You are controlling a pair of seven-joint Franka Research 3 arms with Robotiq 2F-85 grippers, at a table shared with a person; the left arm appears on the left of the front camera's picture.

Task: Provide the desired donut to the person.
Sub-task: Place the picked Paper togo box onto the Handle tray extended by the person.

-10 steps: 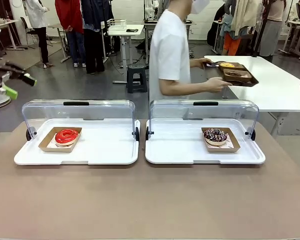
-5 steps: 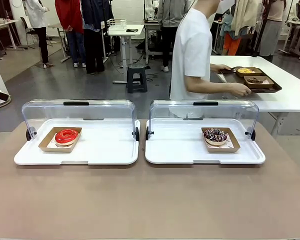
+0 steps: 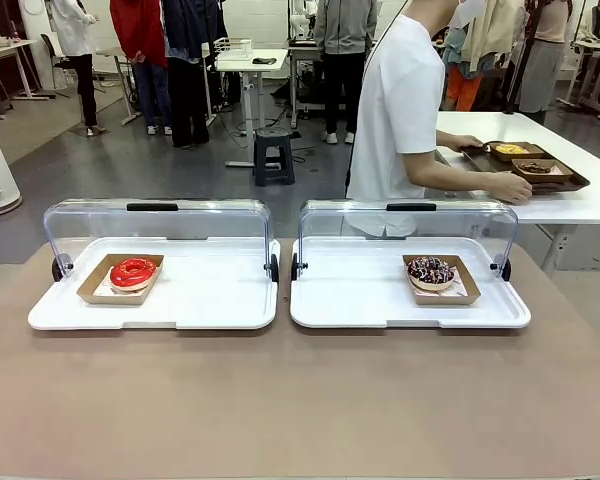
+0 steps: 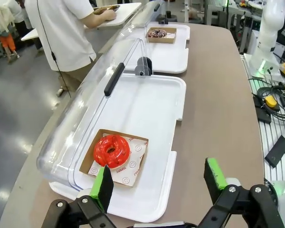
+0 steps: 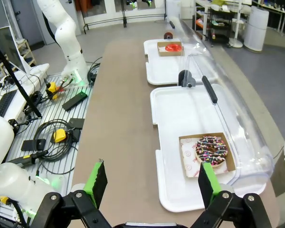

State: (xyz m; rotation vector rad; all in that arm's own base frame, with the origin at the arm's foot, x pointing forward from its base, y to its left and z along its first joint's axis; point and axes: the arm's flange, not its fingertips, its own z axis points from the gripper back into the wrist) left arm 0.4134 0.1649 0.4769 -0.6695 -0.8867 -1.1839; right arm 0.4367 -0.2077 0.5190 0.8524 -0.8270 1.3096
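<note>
From my station: two white trays on the table, each with its clear lid tipped open to the far side. The red donut [image 3: 133, 272] sits in a card tray at the left end of the left tray [image 3: 210, 300]; the sprinkled donut [image 3: 431, 271] sits in its card tray at the right end of the right tray [image 3: 360, 300].

Left gripper [image 4: 159, 183] hangs off the left end of the left tray, jaws wide, nothing in them; red donut just ahead of it. Right gripper [image 5: 152, 183] likewise wide and empty, above the table beside the right tray, sprinkled donut near its right finger.

The person [image 3: 400, 110] stands side-on behind the right tray, hands on a dark tray [image 3: 570, 183] with two more donuts on the side table. I see no pointing, so I cannot tell which donut is wanted.

Risks as I judge them: picking before a choice is shown means the wrong donut. Pads closing on icing would crush or smear it; better to take the card rim. A high approach could clip the open lid. The person is not facing the table, so a handover now may find no hand ready.
</note>
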